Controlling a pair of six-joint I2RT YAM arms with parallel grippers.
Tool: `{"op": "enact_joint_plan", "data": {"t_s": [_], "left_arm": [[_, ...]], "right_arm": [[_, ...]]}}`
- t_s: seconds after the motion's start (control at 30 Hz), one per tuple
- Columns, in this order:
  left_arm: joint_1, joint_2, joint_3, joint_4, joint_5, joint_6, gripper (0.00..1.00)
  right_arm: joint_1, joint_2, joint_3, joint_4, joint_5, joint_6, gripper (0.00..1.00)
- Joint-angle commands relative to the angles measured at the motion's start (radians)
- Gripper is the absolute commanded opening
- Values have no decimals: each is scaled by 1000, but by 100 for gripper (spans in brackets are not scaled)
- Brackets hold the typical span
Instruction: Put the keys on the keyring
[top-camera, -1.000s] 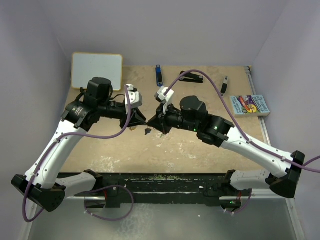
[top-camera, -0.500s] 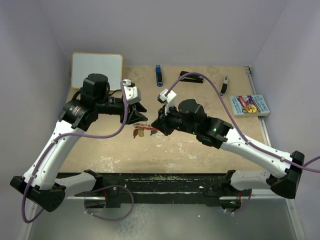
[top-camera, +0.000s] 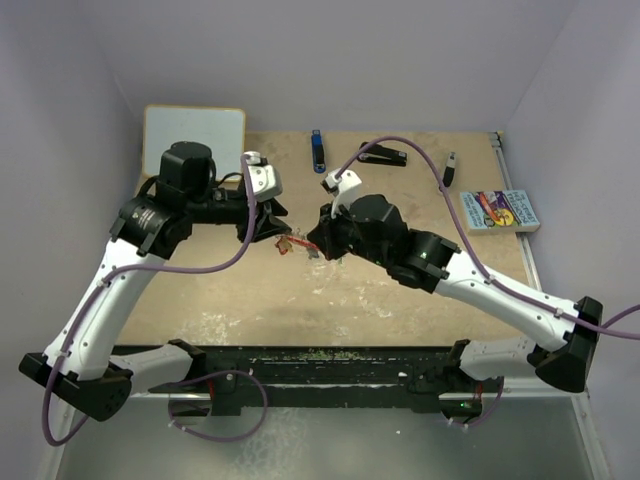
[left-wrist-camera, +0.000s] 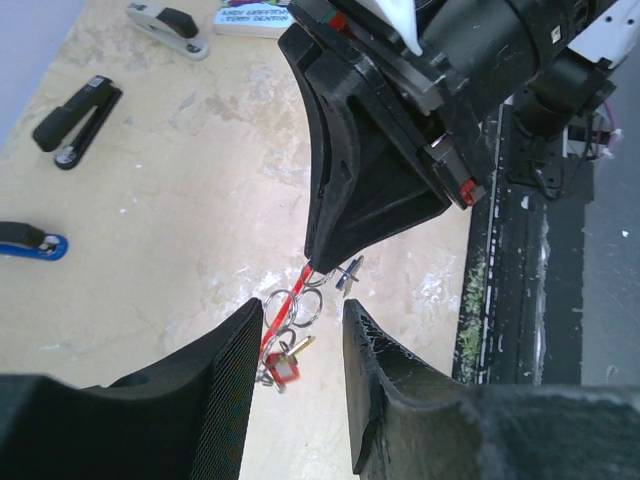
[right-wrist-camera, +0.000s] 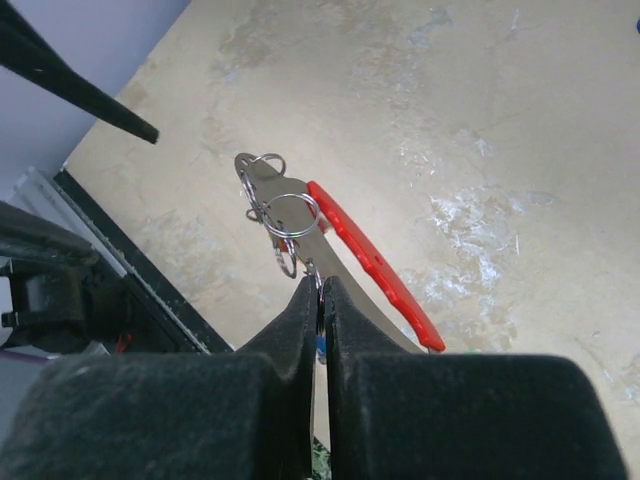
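The keyring (top-camera: 297, 243), a red clip (right-wrist-camera: 370, 260) with silver rings (right-wrist-camera: 285, 215), hangs in the air between my two grippers. My right gripper (right-wrist-camera: 321, 280) is shut on it at a small ring, and a bit of blue shows between its pads. In the left wrist view the right gripper (left-wrist-camera: 318, 260) holds the red clip (left-wrist-camera: 300, 290). A key with a red tag (left-wrist-camera: 284, 369) dangles from the rings. A small silver key (left-wrist-camera: 350, 275) sticks out beside the tip. My left gripper (left-wrist-camera: 302, 310) is open, just short of the rings. Other keys are hidden.
A whiteboard (top-camera: 194, 140) lies at the far left. A blue-and-black stapler (top-camera: 317, 150), a black stapler (top-camera: 383, 154) and a small dark object (top-camera: 450, 168) lie along the far edge. A book (top-camera: 498, 211) lies at the right. The black rail (top-camera: 330, 365) runs along the near edge.
Both grippers have moved toward the far side. The keyring, hidden between them a second ago, now hangs in view from the right gripper. The left gripper has drawn slightly back.
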Motion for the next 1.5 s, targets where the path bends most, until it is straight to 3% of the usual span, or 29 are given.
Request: {"op": "enact_joint_plan", "data": {"t_s": [0.0, 0.37, 0.57, 1.27, 1.47], "left_arm": [[0, -64, -22, 122, -38, -53, 41], [-45, -16, -194, 434, -135, -372, 39], [-81, 35, -185, 455, -272, -363, 39], [-81, -19, -221, 551, -223, -361, 40], [-81, -29, -232, 536, -230, -331, 32]], "right_arm": [[3, 8, 78, 27, 133, 91, 0], [3, 29, 198, 2, 252, 188, 0], [2, 53, 231, -1, 287, 209, 0], [2, 92, 257, -7, 266, 245, 0], [2, 72, 248, -7, 266, 256, 0]]}}
